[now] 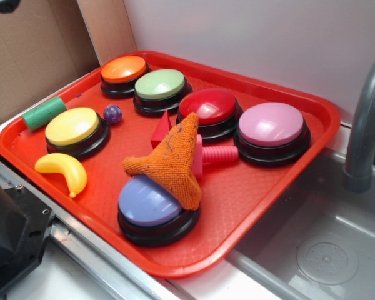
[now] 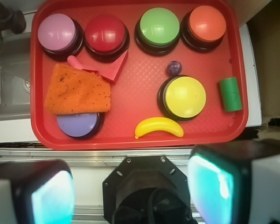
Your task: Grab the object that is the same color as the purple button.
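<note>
Purple ball (image 2: 174, 68) sits on the red tray (image 2: 130, 135), touching the far edge of the yellow button (image 2: 185, 97), ahead of the claw (image 2: 130, 186) and a bit to the right in the wrist view. Being round, it has no long side. The claw's fingers (image 2: 210, 184) are wide apart, holding nothing, and an orange cloth (image 2: 77, 91) hides part of the purple button (image 2: 77, 125).

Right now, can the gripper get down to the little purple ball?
Probably yes. The ball lies uncovered, but close to the yellow button, leaving the open gripper little finger room on that side.
</note>
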Tool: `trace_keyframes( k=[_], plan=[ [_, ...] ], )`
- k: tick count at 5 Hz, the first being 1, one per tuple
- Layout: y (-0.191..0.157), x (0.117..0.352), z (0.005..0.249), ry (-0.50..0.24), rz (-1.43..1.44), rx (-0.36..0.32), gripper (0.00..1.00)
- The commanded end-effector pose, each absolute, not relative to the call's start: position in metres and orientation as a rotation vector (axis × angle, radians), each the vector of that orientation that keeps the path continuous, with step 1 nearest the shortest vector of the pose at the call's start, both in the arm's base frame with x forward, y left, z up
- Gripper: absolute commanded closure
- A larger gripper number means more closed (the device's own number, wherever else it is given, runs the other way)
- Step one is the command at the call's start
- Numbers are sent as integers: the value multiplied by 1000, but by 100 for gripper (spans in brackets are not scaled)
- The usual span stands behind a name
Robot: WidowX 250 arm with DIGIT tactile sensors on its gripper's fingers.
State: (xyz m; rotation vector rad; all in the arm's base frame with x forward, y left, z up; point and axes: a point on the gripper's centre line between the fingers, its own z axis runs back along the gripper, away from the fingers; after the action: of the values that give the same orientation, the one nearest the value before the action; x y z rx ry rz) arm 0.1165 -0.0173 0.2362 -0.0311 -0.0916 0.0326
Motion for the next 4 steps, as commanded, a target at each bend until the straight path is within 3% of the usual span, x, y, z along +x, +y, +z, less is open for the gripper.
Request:
trace_keyframes(
  k=[1,4],
  plan=[
    [-17,116,236,-92,33,-31,0],
    [25,183,175,-213,72,-23,0]
  ],
)
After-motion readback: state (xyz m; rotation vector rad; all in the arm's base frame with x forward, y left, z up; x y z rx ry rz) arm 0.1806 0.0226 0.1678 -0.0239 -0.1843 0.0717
